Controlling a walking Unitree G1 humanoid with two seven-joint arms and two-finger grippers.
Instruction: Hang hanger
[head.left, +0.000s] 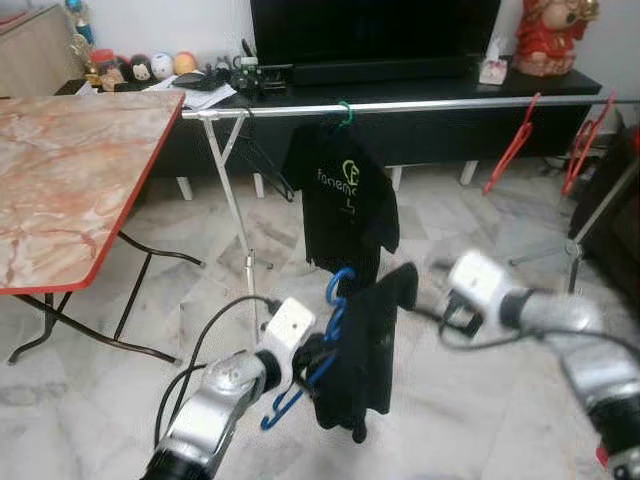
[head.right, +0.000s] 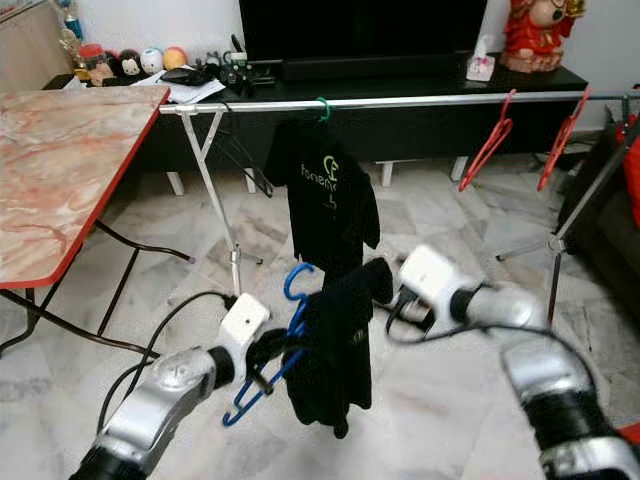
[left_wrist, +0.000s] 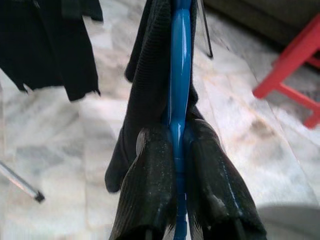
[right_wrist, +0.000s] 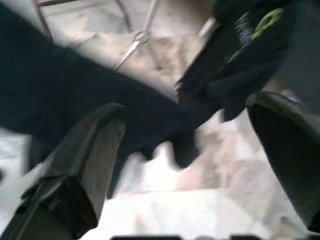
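Note:
My left gripper (left_wrist: 176, 150) is shut on a blue hanger (head.left: 336, 312) that carries a dark garment (head.left: 368, 345), held low in front of me. The garment drapes over the hanger and hides its right half. My right gripper (right_wrist: 185, 145) is open, its fingers wide apart, just right of the garment near its upper corner (head.left: 405, 275). Behind stands a silver clothes rail (head.left: 400, 105) with a black T-shirt (head.left: 345, 195) on a green hanger (head.left: 345, 113). Red hangers (head.left: 515, 140) hang farther right on the rail.
A folding table with a marble top and red edge (head.left: 70, 180) stands on the left. A black TV cabinet (head.left: 440, 90) runs behind the rail. A dark sofa edge (head.left: 620, 200) is at the right. The marble floor (head.left: 470, 400) lies open below the arms.

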